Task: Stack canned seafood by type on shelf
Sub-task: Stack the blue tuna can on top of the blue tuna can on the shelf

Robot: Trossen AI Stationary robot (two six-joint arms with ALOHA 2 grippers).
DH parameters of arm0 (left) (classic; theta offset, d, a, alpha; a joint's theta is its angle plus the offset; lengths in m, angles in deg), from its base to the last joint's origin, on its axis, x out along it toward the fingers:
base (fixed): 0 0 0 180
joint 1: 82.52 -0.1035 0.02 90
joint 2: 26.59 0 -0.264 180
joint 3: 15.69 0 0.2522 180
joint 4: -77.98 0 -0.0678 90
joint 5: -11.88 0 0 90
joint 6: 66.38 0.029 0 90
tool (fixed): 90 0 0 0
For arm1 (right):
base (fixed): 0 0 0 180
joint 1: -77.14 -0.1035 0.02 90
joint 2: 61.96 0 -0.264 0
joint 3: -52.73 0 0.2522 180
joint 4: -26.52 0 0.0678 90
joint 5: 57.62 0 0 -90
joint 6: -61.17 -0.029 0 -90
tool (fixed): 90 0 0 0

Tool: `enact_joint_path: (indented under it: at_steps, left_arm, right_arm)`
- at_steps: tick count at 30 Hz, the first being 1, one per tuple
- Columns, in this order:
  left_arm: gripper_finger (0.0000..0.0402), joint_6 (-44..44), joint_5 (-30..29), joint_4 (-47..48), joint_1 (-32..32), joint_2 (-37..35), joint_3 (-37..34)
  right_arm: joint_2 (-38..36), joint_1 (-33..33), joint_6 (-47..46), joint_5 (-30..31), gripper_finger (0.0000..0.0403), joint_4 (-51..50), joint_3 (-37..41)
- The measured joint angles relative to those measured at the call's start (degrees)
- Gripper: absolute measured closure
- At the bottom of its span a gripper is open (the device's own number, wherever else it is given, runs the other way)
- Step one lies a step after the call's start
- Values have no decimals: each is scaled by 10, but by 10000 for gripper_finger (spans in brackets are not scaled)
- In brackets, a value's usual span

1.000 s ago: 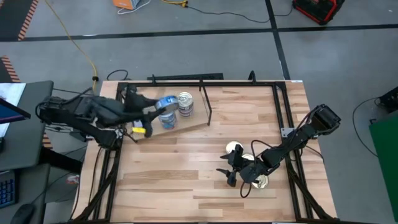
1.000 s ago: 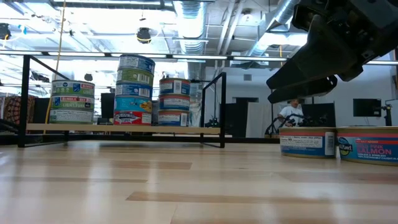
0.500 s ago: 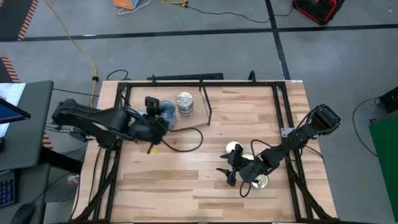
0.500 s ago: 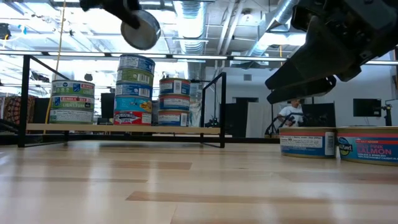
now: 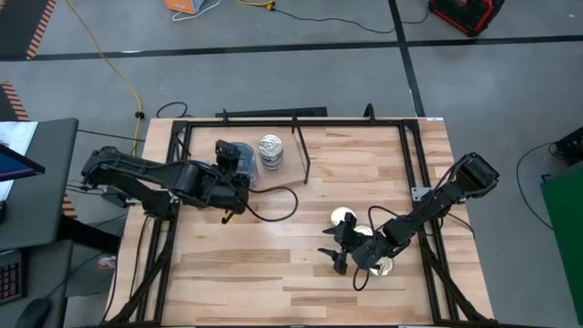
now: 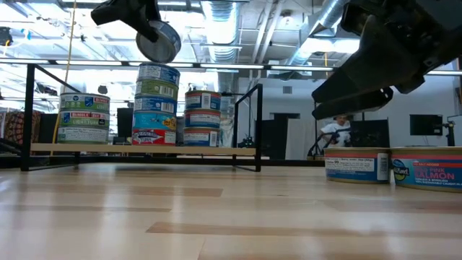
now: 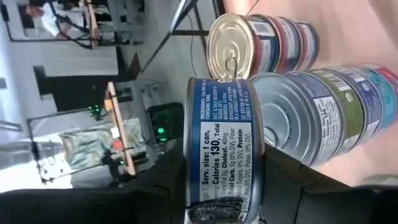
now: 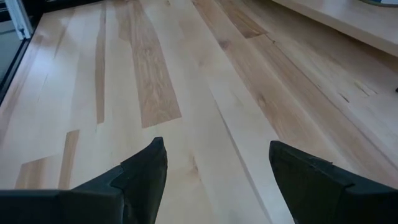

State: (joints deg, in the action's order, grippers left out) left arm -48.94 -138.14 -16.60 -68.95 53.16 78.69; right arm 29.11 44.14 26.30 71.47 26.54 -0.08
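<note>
Above the light plywood shelf (image 6: pixel 144 149) with its thin black rod frame, the left gripper (image 6: pixel 148 25) held a flat round blue-labelled tin (image 7: pixel 224 149) on edge, jaws clamped across its two faces. It hung just over the tallest stack (image 6: pixel 157 105) — five tins — at the middle of the board. The step in hand looked like placing: the tin was carried to the shelf but not yet set down. My judgement is that the next move called for turning the tin flat, lining it over a stack of its own kind and lowering it before release; set on a tilt, it could topple the pile.

Three stacks (image 6: pixel 144 108) showed in the low view: three tins on the left (image 6: pixel 84 118), five in the middle, three on the right (image 6: pixel 202 117).

The right gripper (image 5: pixel 339 246) waited with fingers spread wide and empty, low over the butcher-block tabletop (image 5: pixel 273 264), beside loose tins (image 5: pixel 342 217) — two (image 6: pixel 356 165) plain in the low view, a third possible from above.
</note>
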Motion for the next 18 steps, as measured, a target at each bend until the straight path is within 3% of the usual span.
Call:
enact_joint_path:
  at_steps: [18]
  left_arm:
    - [262, 119, 60, -31, -75, 0, 0]
  right_arm:
    - [0, 5, 0, 0, 97, 0, 0]
